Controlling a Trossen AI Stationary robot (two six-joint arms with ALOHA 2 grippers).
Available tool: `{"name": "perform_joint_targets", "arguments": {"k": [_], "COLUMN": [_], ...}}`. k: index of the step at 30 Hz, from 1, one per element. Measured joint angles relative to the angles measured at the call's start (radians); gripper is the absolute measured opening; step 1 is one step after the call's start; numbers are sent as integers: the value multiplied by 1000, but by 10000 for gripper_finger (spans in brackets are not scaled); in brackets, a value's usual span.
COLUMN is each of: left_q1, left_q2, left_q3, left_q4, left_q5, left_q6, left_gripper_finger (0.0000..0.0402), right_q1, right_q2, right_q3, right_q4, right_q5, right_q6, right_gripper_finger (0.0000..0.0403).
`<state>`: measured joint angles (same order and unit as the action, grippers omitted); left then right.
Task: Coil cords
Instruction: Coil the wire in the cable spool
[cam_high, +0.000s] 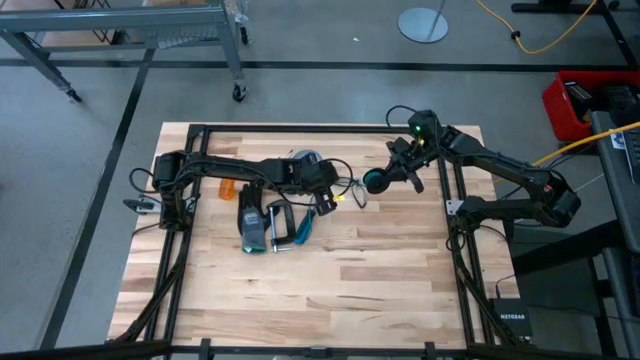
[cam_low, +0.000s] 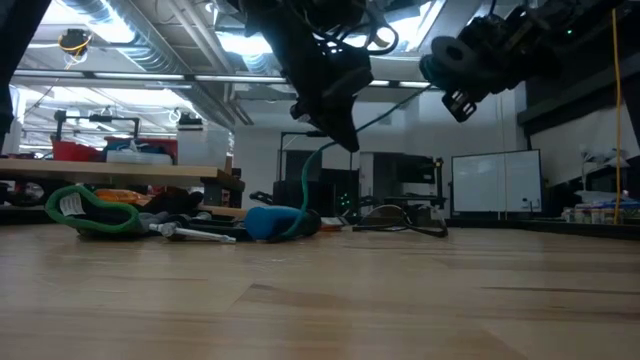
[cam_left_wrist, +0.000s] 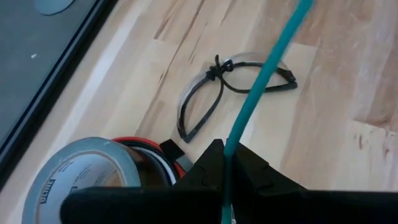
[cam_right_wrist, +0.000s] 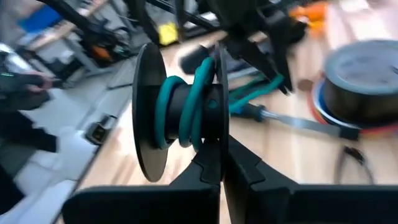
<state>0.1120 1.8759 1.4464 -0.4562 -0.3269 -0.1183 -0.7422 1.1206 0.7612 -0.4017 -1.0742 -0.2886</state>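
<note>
Teal cord (cam_left_wrist: 264, 74), black spool (cam_right_wrist: 149, 112)

A thin teal-green cord (cam_left_wrist: 264, 81) is pinched between the closed fingers (cam_left_wrist: 208, 168) of the left hand (cam_left_wrist: 225, 163) and is stretched taut, straight out ahead of it. Beyond the fingertips, a pair of clear safety glasses with black frames (cam_left_wrist: 217, 93) is seen lying on the wooden tabletop (cam_left_wrist: 348, 124). Just beside the hand, a grey tape roll (cam_left_wrist: 87, 174) is seen.
</note>
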Motion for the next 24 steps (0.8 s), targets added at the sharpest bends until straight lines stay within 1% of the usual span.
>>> {"name": "perform_joint_targets", "arguments": {"k": [5,9,13,18,24], "left_q1": [5,24,45,68,89], "left_q2": [0,0,0,0,0], "left_q3": [0,0,0,0,0], "left_q4": [0,15,111,225,378], "left_q5": [-2,-1,12,71,147], "left_q6": [14,14,15,14,-10], "left_gripper_finger": [0,0,0,0,0], "right_q1": [2,2,3,3,3], "right_q2": [0,0,0,0,0], "right_q3": [0,0,0,0,0], "right_q4": [-57,-97,-105,-104,-73], "right_q5": [153,251,342,487,616], "right_q6": [-17,-19,-19,-9,12], "right_gripper_finger": [2,2,2,2,2]}}
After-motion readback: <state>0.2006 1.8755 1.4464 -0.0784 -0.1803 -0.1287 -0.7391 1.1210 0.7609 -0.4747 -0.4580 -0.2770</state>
